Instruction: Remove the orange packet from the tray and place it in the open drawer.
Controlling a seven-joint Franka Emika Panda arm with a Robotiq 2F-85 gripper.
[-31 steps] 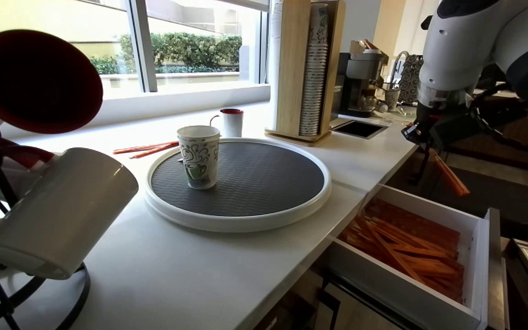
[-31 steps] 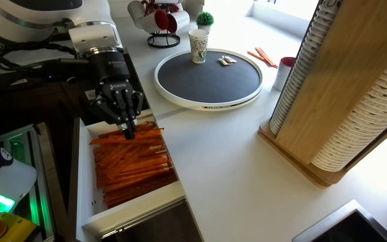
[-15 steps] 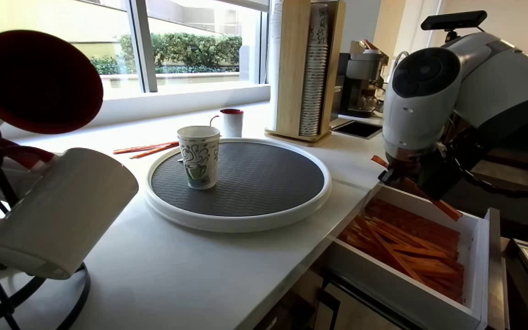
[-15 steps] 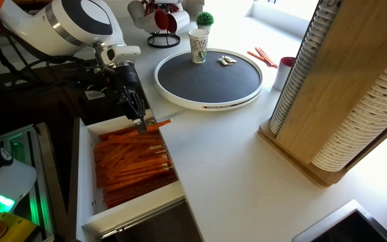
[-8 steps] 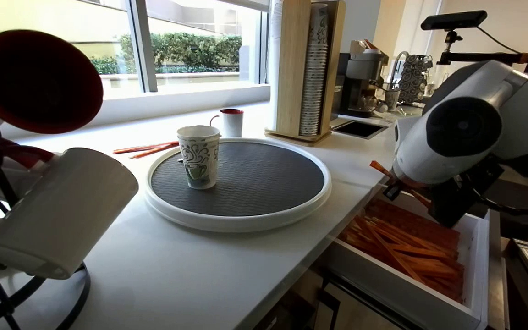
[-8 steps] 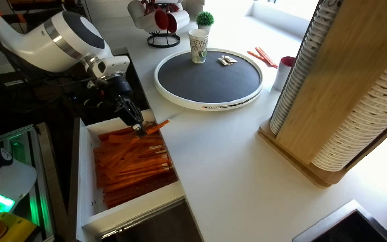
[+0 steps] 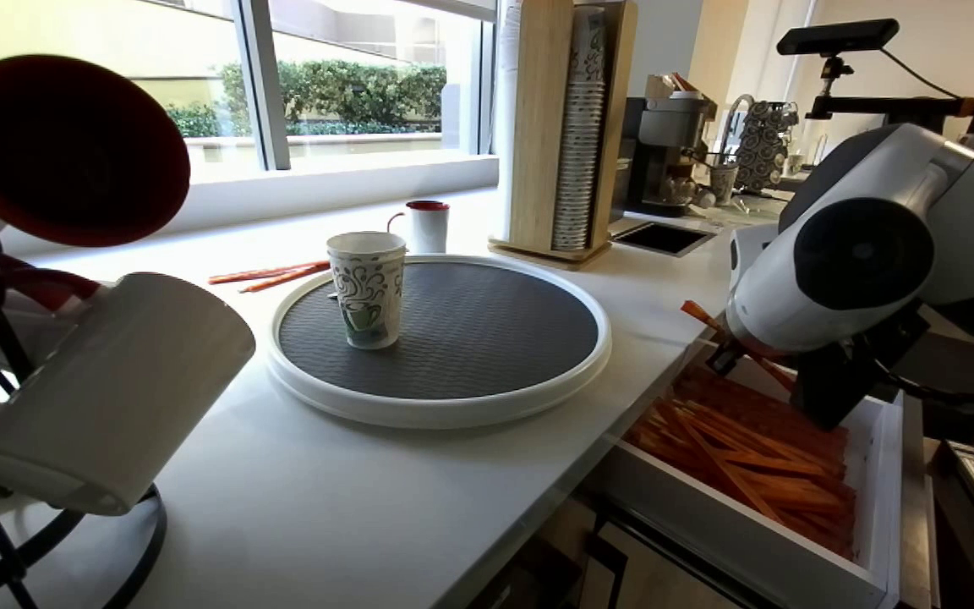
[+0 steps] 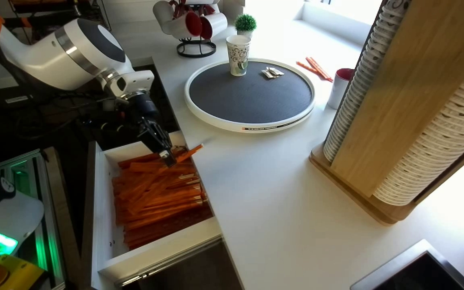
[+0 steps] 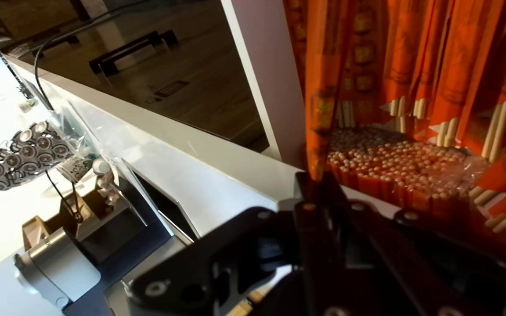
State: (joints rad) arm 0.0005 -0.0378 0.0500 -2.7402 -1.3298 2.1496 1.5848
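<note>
Gripper (image 9: 317, 179) pinches the orange packet (image 9: 322, 96) in the wrist view; packed pale stick ends (image 9: 393, 164) show inside the open drawer (image 9: 270, 66). In an exterior view the packet slants above the drawer, one end overlapping the white counter (image 8: 272, 189); small sachets (image 8: 272, 73) lie beside a paper cup (image 8: 238, 54) on the tray (image 8: 252, 102). In an exterior view the cup nearly hides them, a bright window (image 7: 352, 85) beyond.
</note>
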